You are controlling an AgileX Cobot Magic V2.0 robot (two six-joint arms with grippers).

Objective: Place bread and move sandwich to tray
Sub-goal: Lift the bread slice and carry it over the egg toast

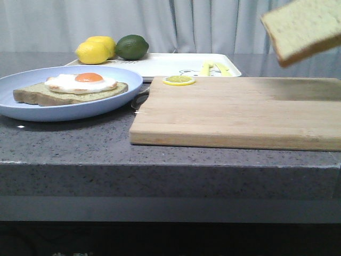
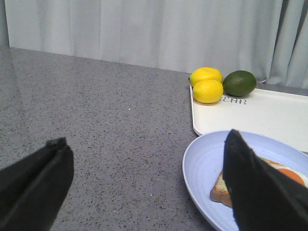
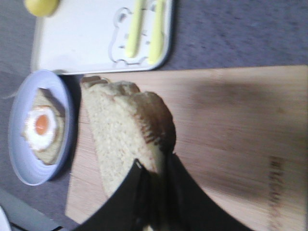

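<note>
My right gripper has matt black fingers that look like plastic, pinched on the bread, whose pale face is porous and crumbly with a rough, darker crust. The wooden board is light, matt, with fine straight grain. Under it the table is dark speckled stone-like material with a faint sheen. The plate is smooth light blue with a soft gloss; the egg on its slice looks glossy, almost plastic. The tray is smooth white and shiny. The lemons have a dimpled, waxy skin. My left gripper has matt black fingers too. Behind hangs grey cloth curtain.
</note>
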